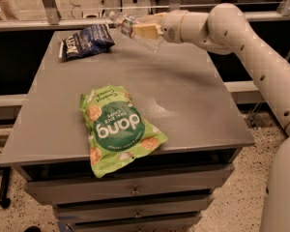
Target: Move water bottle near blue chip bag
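Note:
My gripper [144,31] is at the far edge of the grey table [183,95], shut on the water bottle [126,25]. The bottle is clear plastic with a pale label band. It is held tilted, almost on its side, above the table, its cap end pointing left toward the blue chip bag [86,40]. The dark navy bag with white lettering lies at the table's far left corner, a short way left of the bottle. My arm reaches in from the right.
A bright green "dang" bag [117,127] lies near the table's front edge, partly overhanging it. Drawers [135,191] sit under the tabletop. A metal rail [63,22] runs behind the table.

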Controlling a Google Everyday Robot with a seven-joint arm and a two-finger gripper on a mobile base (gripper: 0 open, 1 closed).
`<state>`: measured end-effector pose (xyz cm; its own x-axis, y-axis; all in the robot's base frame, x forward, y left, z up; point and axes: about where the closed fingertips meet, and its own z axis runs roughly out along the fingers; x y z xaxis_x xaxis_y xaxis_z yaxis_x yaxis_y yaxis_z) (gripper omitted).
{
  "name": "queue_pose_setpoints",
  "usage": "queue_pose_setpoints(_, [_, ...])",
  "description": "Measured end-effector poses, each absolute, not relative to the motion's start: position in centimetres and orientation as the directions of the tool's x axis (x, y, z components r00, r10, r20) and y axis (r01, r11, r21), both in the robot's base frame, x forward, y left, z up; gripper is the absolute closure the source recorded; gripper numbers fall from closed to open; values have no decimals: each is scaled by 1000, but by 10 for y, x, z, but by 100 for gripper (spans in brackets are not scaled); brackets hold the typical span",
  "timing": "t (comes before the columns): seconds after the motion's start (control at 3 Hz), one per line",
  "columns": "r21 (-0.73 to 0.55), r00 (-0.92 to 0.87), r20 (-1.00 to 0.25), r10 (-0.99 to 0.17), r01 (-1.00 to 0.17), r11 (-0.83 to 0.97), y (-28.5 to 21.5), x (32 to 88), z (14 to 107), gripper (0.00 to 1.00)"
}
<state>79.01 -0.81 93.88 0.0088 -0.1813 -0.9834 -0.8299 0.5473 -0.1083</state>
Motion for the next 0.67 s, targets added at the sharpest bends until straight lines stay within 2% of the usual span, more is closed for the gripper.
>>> queue_pose_setpoints(0.67, [-118, 21, -965, -261, -924, 363, 46, 758, 916, 100])
